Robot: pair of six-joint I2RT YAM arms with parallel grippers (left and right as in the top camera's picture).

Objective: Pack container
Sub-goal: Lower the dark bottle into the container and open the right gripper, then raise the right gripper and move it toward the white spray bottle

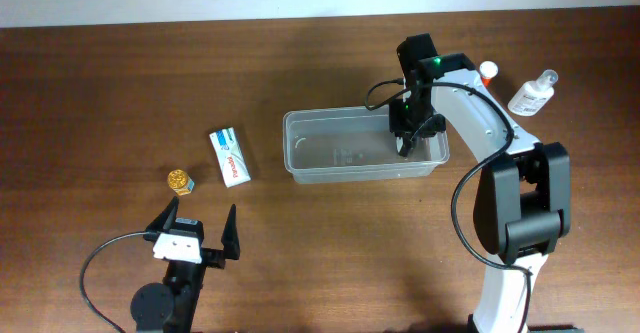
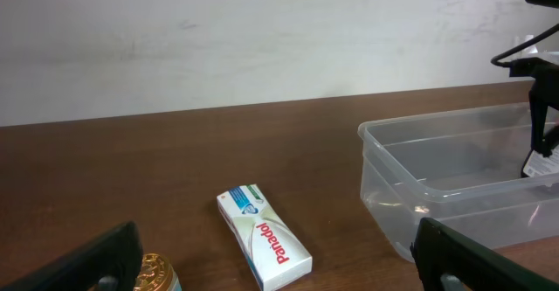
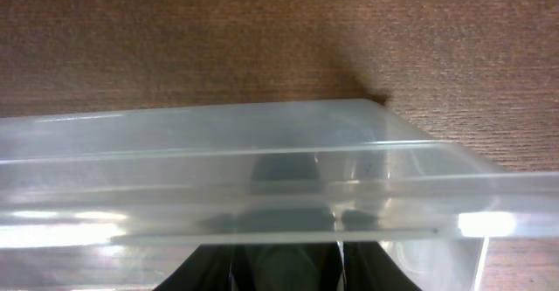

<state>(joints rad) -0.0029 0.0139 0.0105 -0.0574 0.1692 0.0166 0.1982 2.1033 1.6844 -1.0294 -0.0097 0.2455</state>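
Plastic container (image 1: 350, 173) likely light: my right tool (image 1: 405, 145) at its right end, cannot tell if clenched; snagged wall could drag or tip it. My left tool (image 1: 203, 213) spread wide.

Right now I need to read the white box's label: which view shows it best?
Left wrist: the white box lies close, its red lettering readable. Overhead shows it small, left of the container. Right wrist misses it.

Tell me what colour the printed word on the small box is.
Red, on the white box; clearest in left wrist view.
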